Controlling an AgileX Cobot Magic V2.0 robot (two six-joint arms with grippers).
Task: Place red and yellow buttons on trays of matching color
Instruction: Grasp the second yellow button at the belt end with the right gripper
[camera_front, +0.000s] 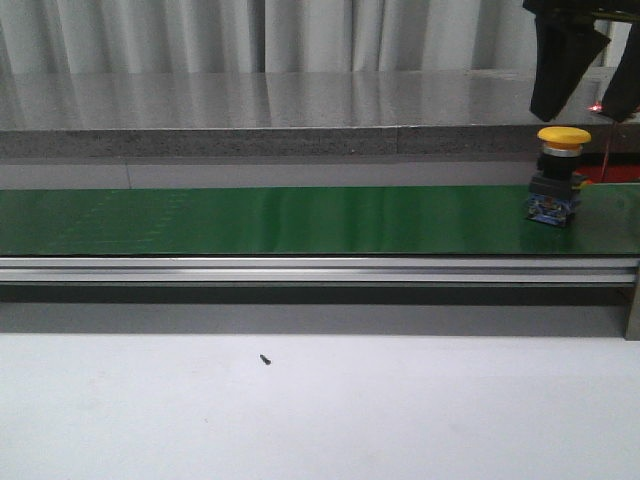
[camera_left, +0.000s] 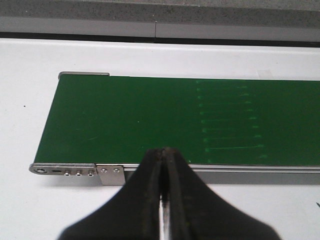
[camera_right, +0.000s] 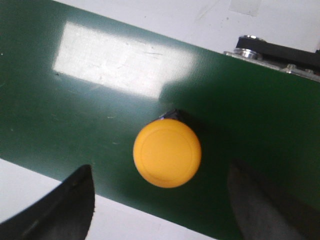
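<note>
A yellow button (camera_front: 562, 137) on a dark switch body stands upright near the right end of the green belt (camera_front: 280, 220). My right gripper (camera_front: 592, 85) hangs open directly above it, clear of the cap. From the right wrist, the yellow cap (camera_right: 167, 152) lies between and just ahead of the spread fingertips (camera_right: 70, 205). My left gripper (camera_left: 165, 151) is shut on nothing, over the near rail at the belt's (camera_left: 150, 120) left end. The red button is out of view. No tray shows clearly; a small red patch (camera_front: 612, 176) lies behind the belt at the far right.
An aluminium rail (camera_front: 300, 268) runs along the belt's front edge, with a bracket (camera_left: 75, 170) at its left end. A small black screw (camera_front: 265, 359) lies on the white table. A grey raised ledge (camera_front: 250, 140) runs behind the belt.
</note>
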